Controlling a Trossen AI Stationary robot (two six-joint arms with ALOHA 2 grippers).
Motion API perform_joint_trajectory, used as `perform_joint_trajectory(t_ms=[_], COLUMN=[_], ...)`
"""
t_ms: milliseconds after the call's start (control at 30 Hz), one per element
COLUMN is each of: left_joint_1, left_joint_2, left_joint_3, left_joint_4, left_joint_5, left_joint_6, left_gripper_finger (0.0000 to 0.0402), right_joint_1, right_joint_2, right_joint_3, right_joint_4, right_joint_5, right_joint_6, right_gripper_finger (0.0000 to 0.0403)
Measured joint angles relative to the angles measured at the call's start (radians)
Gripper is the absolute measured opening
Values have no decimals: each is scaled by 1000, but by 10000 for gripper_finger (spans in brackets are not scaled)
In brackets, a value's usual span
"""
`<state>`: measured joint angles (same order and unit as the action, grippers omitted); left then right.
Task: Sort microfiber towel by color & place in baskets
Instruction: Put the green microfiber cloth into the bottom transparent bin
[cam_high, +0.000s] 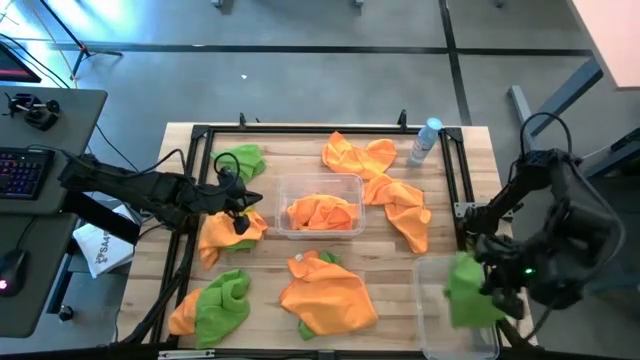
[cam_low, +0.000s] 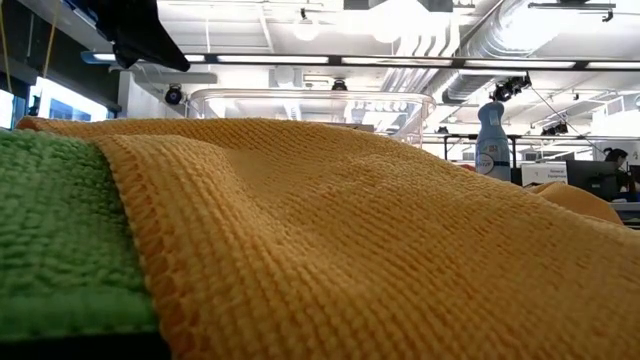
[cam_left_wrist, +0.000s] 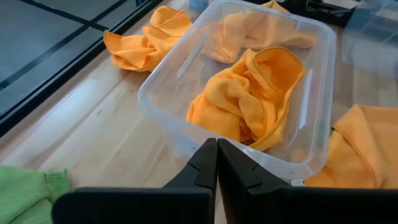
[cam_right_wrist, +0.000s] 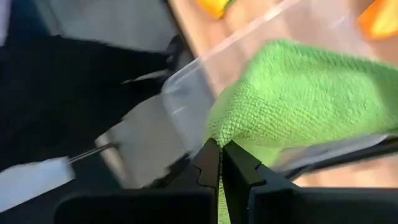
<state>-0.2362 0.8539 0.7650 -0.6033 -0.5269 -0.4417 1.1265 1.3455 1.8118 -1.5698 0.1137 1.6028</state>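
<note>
Microfiber towel, green (cam_right_wrist: 298, 93): the right gripper (cam_right_wrist: 219, 163) is holding its fingers pressed together on an edge of this cloth, which is hanging partly over the rim of the clear corner basket (cam_high: 432, 320) directly beneath the tool. Just beyond that basket's inner wall, orange towels (cam_high: 330, 298) are lying loose on the wooden table (cam_high: 265, 255). Farther off, the left gripper (cam_left_wrist: 217, 160) is waiting with its fingers together and nothing between them, just short of the centre basket (cam_left_wrist: 158, 106), in which one orange towel (cam_left_wrist: 249, 93) is lying. Past that tool, a green towel (cam_high: 242, 160) and a green-and-orange pair (cam_high: 215, 305) are lying unsorted, and a spray bottle (cam_high: 427, 140) is standing at the table's far edge. Judged step: depositing green. To do it well, the right gripper should be carrying the cloth fully inside the basket walls before parting its fingers, so that no trailing fold is dragging it back over the rim.
</note>
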Motion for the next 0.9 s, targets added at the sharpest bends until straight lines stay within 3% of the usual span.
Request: perform_joint_trajectory(t_ms=[233, 500, 900], left_joint_1=[0, 0, 0], left_joint_2=[63, 113, 113], left_joint_3=[0, 0, 0], left_joint_4=[3, 31, 51], left_joint_5=[-1, 0, 0], left_joint_6=[4, 20, 34], left_gripper_finger=[0, 0, 0], right_joint_1=[-6, -6, -7], right_joint_2=[1, 1, 1], right_joint_3=[-265, -566, -790], right_joint_4=[73, 487, 608], right_joint_5=[-68, -116, -115], right_joint_6=[-84, -292, -227], right_gripper_finger=[0, 0, 8])
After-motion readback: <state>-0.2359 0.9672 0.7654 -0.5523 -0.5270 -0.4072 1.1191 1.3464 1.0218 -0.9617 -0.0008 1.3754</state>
